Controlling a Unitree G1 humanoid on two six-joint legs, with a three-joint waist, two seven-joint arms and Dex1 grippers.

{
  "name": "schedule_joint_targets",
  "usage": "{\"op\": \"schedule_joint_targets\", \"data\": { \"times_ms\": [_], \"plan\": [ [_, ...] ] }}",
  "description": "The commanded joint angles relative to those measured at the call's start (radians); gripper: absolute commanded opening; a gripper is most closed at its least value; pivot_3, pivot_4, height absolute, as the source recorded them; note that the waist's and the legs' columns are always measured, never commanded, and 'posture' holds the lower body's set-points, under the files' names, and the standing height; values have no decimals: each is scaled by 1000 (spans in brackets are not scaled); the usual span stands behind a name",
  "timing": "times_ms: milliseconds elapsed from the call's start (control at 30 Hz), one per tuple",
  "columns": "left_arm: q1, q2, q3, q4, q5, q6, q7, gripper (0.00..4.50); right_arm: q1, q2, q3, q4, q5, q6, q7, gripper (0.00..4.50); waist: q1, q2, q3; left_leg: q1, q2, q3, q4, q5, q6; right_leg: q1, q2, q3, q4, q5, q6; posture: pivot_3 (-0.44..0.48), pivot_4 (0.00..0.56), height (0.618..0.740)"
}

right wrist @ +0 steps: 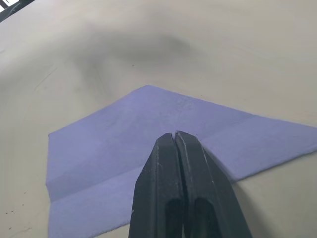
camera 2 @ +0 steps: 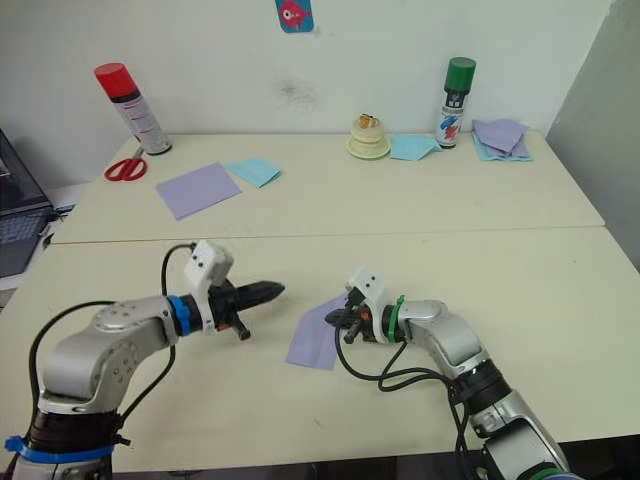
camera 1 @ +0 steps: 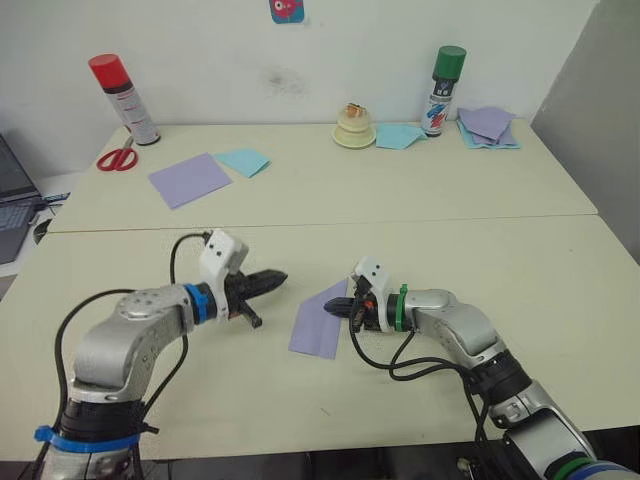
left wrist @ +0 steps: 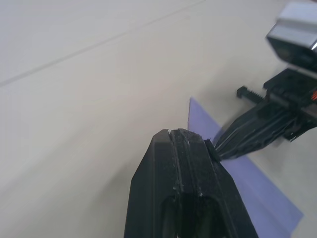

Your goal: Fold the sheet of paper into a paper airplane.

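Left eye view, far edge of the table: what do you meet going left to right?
Red-capped spray can → red scissors → flat lavender square → pale blue sheet → small cream stack → another pale blue sheet → green-capped spray can → paper pile.

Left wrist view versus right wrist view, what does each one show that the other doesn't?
The left wrist view alone shows the right gripper reaching onto the sheet of paper, seen past the shut left gripper. The right wrist view alone shows the sheet's crease lines and its folded-in corner beneath its own shut gripper. Both show the lavender sheet lying on the pale table.
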Motion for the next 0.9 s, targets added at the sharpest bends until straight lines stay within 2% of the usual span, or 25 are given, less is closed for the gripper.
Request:
{"op": "schedule_joint_targets", "data": {
  "times_ms": [33, 167, 367, 533, 900],
  "plan": [
    [-21, -11, -97, -38, 25, -12, 10, 0, 9, 6, 1, 18, -25, 5, 4, 53, -1, 0, 0, 0, 0, 0, 0, 0, -1, 0, 0, 0, 0, 0, 0, 0, 150, 740],
    [4, -23, -239, 9, 145, -91, 44, 0, 18, 0, -20, -9, -25, 14, 7, 53, -1, 0, 0, 0, 0, 0, 0, 1, -1, 0, 0, 1, 0, 0, -1, 0, 150, 740],
    [40, 7, -369, 99, 278, -165, 42, 0, 34, 16, -82, -91, -2, 17, -22, 53, 3, 0, 0, -2, 0, 0, 0, 1, -2, -2, 0, 0, 0, 1, -1, 0, 150, 740],
    [38, -2, -406, 169, 322, -232, 18, 0, 11, 61, -93, 32, -80, -31, -124, 53, 3, 1, 0, -1, -1, 0, 0, 0, -1, -1, 0, 1, 0, 1, -1, 0, 150, 740],
    [41, -44, -384, 235, 329, -267, 31, 0, -4, 30, -149, 259, -183, -202, -199, 53, 4, 5, -5, 7, -2, -2, 0, 1, 3, 5, 0, -1, 0, 1, 0, 0, 150, 740]
  ]
}}
